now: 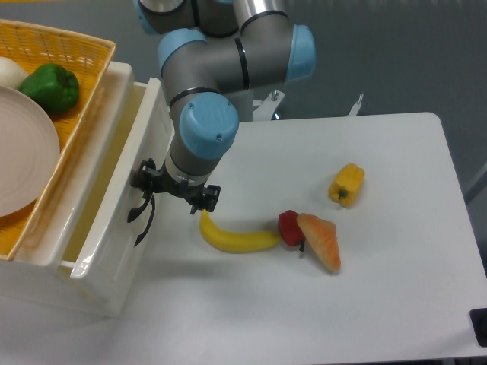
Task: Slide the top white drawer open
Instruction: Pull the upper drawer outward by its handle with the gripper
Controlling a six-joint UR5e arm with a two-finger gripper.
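The top white drawer (114, 228) stands partly pulled out at the table's left, and its pale inside shows along the gap. Its curved black handle (143, 218) is on the front, facing right. My gripper (174, 190) hangs right at that handle, under the blue wrist. Its black fingers are spread: the left finger (141, 179) sits against the top of the handle, the other finger is over the table beside the banana. Nothing is clamped between them. The fingertips are not hidden by the wrist.
A yellow woven basket (90, 90) sits on the drawer unit and holds a white plate (23, 152) and a green pepper (50, 85). On the table lie a banana (237, 238), a red pepper (289, 226), a piece of bread and a yellow pepper (347, 185).
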